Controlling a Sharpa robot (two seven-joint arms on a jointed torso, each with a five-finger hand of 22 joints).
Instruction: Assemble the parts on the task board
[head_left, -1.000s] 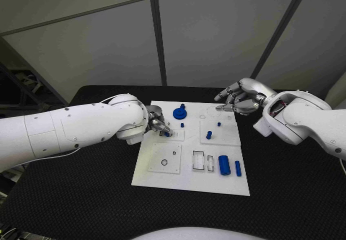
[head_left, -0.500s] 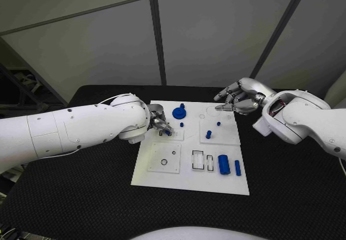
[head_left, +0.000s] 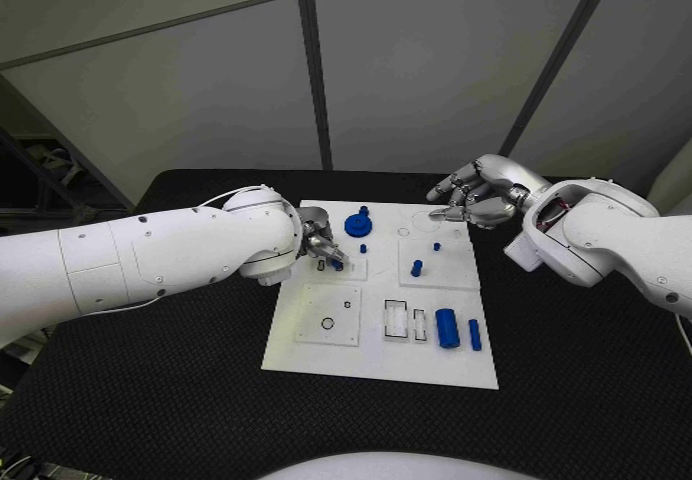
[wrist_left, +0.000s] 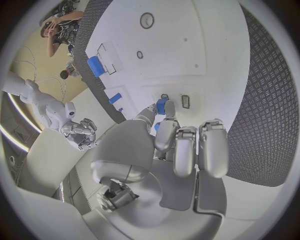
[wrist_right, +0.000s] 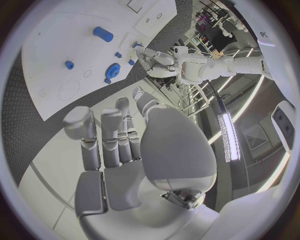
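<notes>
Head view: the left hand (head_left: 320, 248) hangs low over the board's (head_left: 378, 370) upper left, fingertips pinching a small blue peg (wrist_left: 161, 106) at a slot, likely to seat it. The board is flat, matte white plastic carrying a blue gear (head_left: 359, 227) and cylinder (head_left: 449, 329). The right hand (head_left: 477, 195) hovers beyond the far edge, fingers curled, holding nothing.

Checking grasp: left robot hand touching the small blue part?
Touching. The left wrist view shows the left robot hand pinching the small blue part between its fingertips.
</notes>
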